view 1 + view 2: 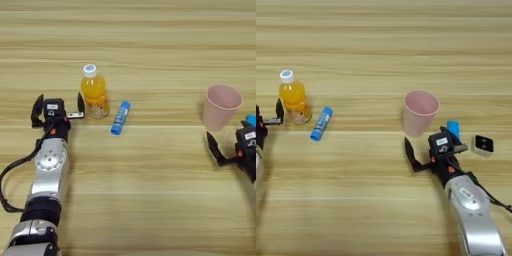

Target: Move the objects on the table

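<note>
An orange-drink bottle with a white cap stands upright at the left of the table. My left gripper is open just left of the bottle, its right finger close beside the bottle and nothing between the fingers. A slim blue-and-white tube lies right of the bottle. The pink cup stands upright at centre right. My right gripper is open just in front of the cup, holding nothing. A small black cube with white sides sits right of that gripper.
A small blue thing shows just behind the right gripper, between the cup and the cube. A black cable loops beside the left forearm. Bare wood stretches across the far half of the table and between the two arms.
</note>
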`<state>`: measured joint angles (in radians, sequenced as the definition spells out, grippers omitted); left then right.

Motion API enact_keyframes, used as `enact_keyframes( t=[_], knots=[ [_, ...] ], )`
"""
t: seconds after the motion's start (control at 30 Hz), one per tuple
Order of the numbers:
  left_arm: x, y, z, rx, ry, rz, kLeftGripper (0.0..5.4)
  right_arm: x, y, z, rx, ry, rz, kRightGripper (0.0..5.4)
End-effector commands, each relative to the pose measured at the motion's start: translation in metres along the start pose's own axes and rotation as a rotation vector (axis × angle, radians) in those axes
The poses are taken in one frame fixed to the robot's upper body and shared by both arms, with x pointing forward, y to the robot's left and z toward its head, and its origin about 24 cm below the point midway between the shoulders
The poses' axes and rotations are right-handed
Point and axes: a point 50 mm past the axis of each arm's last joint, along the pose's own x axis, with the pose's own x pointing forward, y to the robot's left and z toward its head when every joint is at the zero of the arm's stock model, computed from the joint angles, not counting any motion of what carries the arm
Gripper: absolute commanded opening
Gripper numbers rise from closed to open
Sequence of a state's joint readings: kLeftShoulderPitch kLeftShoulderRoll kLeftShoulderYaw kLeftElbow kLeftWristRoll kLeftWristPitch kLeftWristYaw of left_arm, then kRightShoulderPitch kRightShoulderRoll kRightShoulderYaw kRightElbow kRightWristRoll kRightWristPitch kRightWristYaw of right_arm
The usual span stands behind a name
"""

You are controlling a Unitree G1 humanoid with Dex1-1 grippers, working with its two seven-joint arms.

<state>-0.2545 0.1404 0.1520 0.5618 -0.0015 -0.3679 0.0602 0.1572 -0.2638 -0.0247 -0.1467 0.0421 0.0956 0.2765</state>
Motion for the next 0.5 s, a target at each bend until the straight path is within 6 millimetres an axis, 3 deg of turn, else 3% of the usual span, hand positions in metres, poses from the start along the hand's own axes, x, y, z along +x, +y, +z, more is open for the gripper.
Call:
enact_keyframes(
  t=[0.03,0.23,0.5],
  knots=[
    [0.003,0.0,0.002,0.013,-0.004,0.002,5.4,0.005,0.003,0.001,-0.003,-0.009,0.026,5.38],
    [0.003,0.0,0.002,0.013,-0.004,0.002,5.4,0.022,-0.004,-0.003,0.022,-0.004,-0.03,5.38],
    [0.003,0.0,0.002,0.014,-0.007,0.001,5.4,0.028,-0.002,-0.005,0.023,0.0,-0.015,5.38]
  ],
)
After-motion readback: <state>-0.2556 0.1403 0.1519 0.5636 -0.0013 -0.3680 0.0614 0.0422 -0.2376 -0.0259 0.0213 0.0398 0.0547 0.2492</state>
